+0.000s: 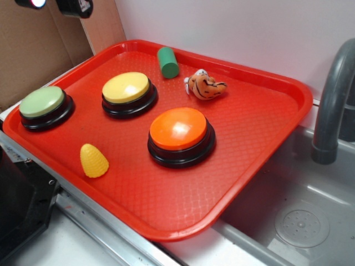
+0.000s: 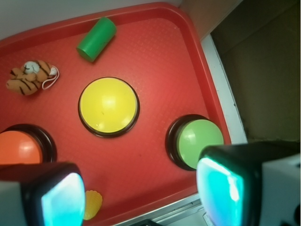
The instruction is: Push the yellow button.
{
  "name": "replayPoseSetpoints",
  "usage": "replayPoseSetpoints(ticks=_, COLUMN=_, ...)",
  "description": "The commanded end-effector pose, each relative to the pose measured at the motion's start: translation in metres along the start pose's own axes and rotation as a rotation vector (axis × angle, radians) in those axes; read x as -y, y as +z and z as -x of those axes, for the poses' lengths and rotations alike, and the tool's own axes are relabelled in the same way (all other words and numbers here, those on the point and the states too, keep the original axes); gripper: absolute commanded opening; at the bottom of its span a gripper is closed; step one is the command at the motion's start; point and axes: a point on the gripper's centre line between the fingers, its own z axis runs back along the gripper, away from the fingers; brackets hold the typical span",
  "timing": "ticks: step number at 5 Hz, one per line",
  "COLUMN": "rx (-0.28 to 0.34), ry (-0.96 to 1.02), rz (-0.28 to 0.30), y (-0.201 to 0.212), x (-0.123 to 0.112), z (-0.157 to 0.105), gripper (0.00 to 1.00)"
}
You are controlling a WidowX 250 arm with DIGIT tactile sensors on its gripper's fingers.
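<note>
Soft, even light from above; glossy glare on the orange button (image 1: 180,128). In the wrist view the near pincer fingers (image 2: 61,197) are blurred, colours saturated.

On the red tray (image 1: 266,111) the yellow button (image 1: 128,93) sits between the green button (image 1: 44,107) at the left edge and the orange button (image 1: 181,136) mid-tray, a corn toy (image 1: 93,160) by the front edge.
</note>
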Motion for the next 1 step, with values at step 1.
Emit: replayPoseSetpoints(ticks=1, rx=0.074, ry=-0.001, rz=0.018, y=0.0176, x=0.0069, z=-0.0047, gripper=1.00)
